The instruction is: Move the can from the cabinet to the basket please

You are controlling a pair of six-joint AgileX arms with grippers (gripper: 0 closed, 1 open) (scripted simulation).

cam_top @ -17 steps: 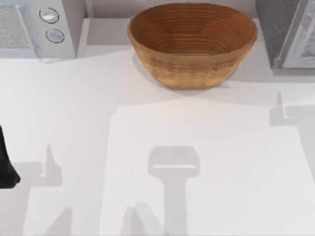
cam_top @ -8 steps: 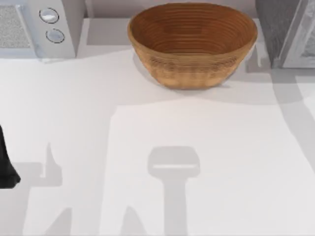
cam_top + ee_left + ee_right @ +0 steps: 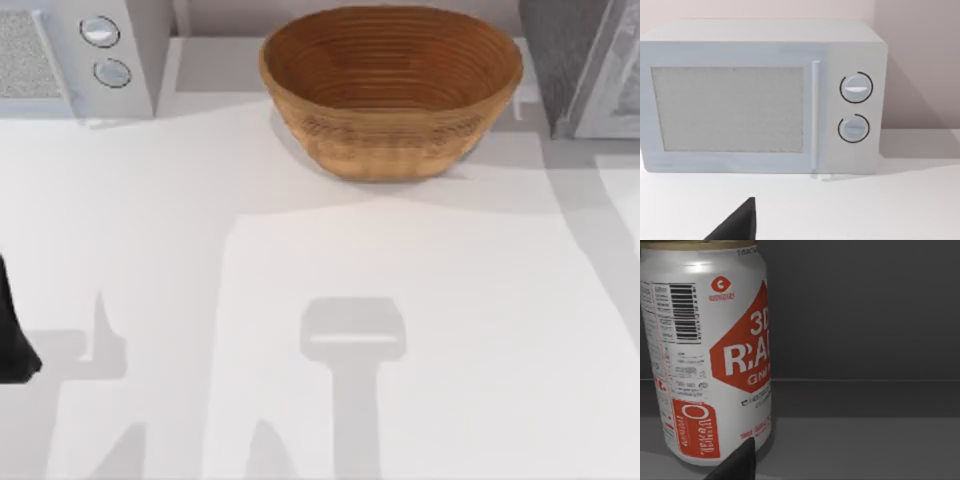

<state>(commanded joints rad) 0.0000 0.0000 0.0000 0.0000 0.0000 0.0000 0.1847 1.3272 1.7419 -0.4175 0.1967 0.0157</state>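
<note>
The white table (image 3: 150, 230) holds the basket (image 3: 390, 90); the cabinet (image 3: 565, 60) is cut off. The can (image 3: 710, 360) stands upright in a dark grey space. Whether either claw is spread, I cannot tell.

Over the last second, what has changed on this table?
A shadow on the right side of the table slid up toward the cabinet, ending beside the basket. The basket, the two-knob appliance and the left arm at the left edge stayed put. The right wrist view faces the upright can.
</note>
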